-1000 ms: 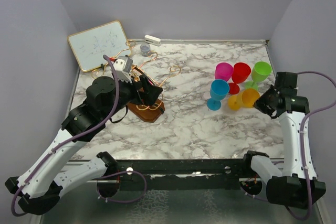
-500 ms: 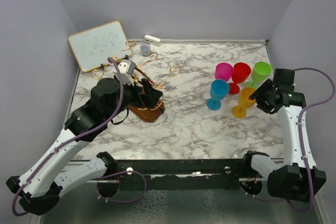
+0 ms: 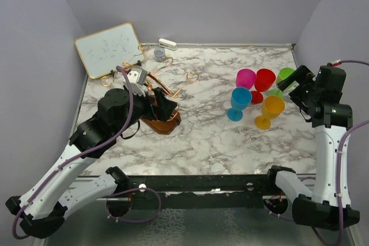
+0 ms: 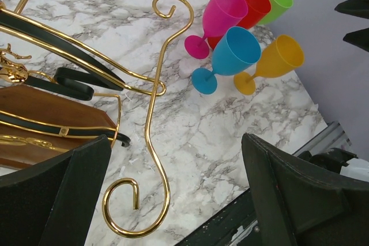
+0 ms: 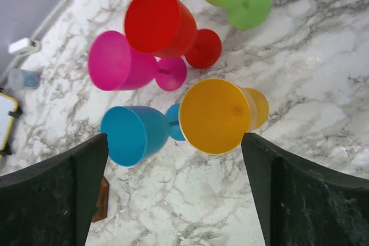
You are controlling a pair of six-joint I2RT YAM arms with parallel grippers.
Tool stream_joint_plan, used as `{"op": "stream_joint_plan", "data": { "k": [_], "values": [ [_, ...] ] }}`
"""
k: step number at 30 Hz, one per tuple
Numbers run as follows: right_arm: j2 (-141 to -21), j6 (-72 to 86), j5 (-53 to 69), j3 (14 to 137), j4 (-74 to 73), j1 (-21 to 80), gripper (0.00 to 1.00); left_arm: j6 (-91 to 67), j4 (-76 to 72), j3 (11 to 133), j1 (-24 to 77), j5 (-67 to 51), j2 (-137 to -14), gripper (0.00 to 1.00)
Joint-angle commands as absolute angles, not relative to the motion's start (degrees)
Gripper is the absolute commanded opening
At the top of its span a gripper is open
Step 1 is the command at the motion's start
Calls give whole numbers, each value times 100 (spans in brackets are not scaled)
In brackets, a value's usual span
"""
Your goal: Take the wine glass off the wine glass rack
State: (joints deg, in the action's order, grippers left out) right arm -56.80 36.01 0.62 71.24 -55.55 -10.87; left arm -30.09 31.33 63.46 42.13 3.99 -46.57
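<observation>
Rising away from the orange wine glass (image 5: 216,116), my right pincer (image 5: 179,200) is hanging wide open and empty. The glass is standing upright beneath it among the other glasses (image 5: 151,30), probably parked clear of the wine glass rack (image 4: 151,90). My left pincer (image 4: 173,194) is hovering spread above that rack, gripping nothing.

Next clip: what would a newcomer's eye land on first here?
Five bright plastic wine glasses stand clustered on the right of the marble table. The right gripper hovers open above the orange wine glass. On the left is the copper-gold wire wine glass rack on its dark wooden base. One of its curled hook arms shows between the open fingers of the left gripper.
</observation>
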Motion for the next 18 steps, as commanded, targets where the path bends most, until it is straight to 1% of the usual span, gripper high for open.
{"op": "stream_joint_plan", "data": {
  "k": [1, 9, 12, 18],
  "values": [
    [-5377, 3258, 635, 7340, -4970, -1072, 100, -3051, 2958, 6231, 4209, 588, -4408, 99],
    [-4769, 3676, 1275, 6792, -3924, -1072, 100, -3042, 3217, 6172, 4210, 810, -4269, 99],
    [-4975, 3544, 1514, 6913, -4065, -1072, 100, -3049, 3219, 6120, 4209, 867, -4191, 99],
    [-4892, 3494, 1458, 6790, -4018, -1072, 100, -3088, 3237, 6083, 4209, 870, -4169, 99]
  ]
}}
